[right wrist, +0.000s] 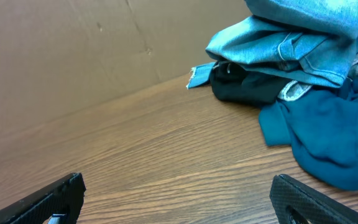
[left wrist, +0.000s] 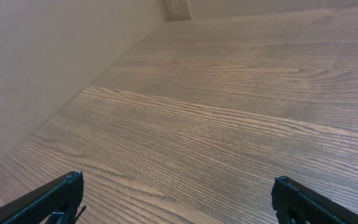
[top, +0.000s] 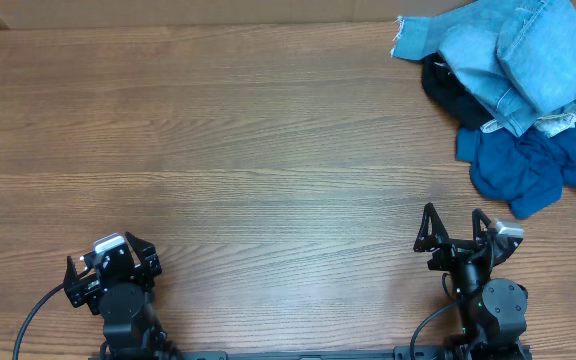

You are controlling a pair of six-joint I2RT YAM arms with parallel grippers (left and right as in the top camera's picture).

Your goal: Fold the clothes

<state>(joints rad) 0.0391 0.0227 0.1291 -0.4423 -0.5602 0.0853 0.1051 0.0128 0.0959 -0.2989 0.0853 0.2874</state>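
A heap of clothes lies at the table's back right: light blue denim (top: 513, 50) on top, a black garment (top: 453, 95) under it, and a dark teal garment (top: 533, 165) at the front. The right wrist view shows the denim (right wrist: 291, 40), the black garment (right wrist: 247, 84) and the teal garment (right wrist: 328, 140) ahead to the right. My right gripper (top: 455, 228) is open and empty near the front edge, short of the teal garment; its fingers (right wrist: 178, 196) frame bare wood. My left gripper (top: 108, 262) is open and empty at the front left, over bare wood (left wrist: 178, 194).
The wooden table (top: 248, 150) stretches between the arms and the heap. A beige wall (left wrist: 42, 62) rises along the table's left side, and a brown cardboard wall (right wrist: 73, 50) stands behind the heap.
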